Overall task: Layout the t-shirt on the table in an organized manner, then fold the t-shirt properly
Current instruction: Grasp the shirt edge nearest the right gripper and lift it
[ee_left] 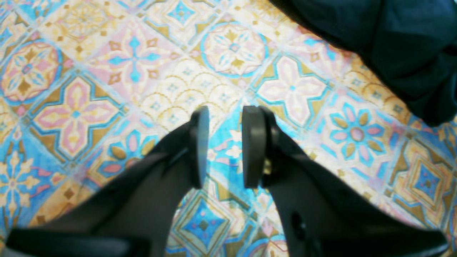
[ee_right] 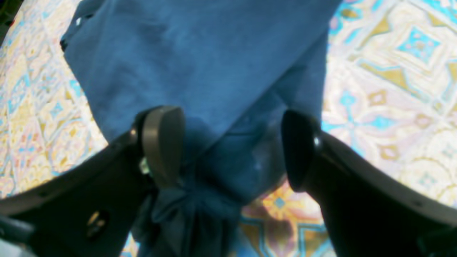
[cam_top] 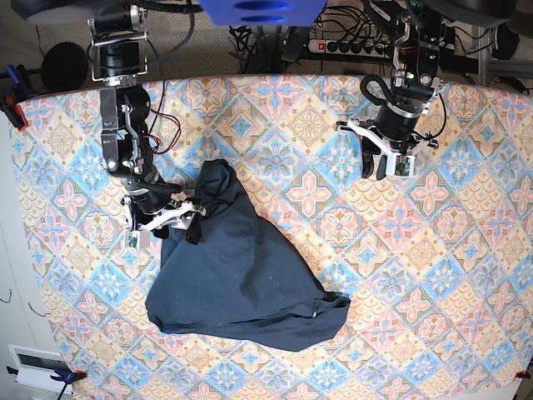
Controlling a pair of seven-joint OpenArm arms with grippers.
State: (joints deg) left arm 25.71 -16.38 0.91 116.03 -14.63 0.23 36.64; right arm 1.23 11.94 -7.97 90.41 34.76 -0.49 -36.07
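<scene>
T-shirt: the navy t-shirt [cam_top: 237, 271] lies rumpled on the table [cam_top: 433, 275] at about 8 o'clock from the centre in the base view, a rough triangle with its narrow bunched end toward 11 o'clock and a wide lower edge running from 7 to 5 o'clock
Table: covered by a cloth of blue, pink and cream diamond tiles with flower medallions
Right gripper: the right gripper [ee_right: 230, 142] hangs over the bunched end of the shirt, fingers spread wide apart; in its wrist view folded cloth lies between and beneath the pads, and no pad pinches it
Right arm: on the base view's 9 o'clock side, reaching down from the 11 o'clock corner
Left gripper: the left gripper [ee_left: 225, 146] hovers over bare tile cloth, fingers parted by a narrow gap with nothing between them
Left gripper place: toward 2 o'clock in the base view, well apart from the shirt; a dark fold of it shows at 2 o'clock in the left wrist view
</scene>
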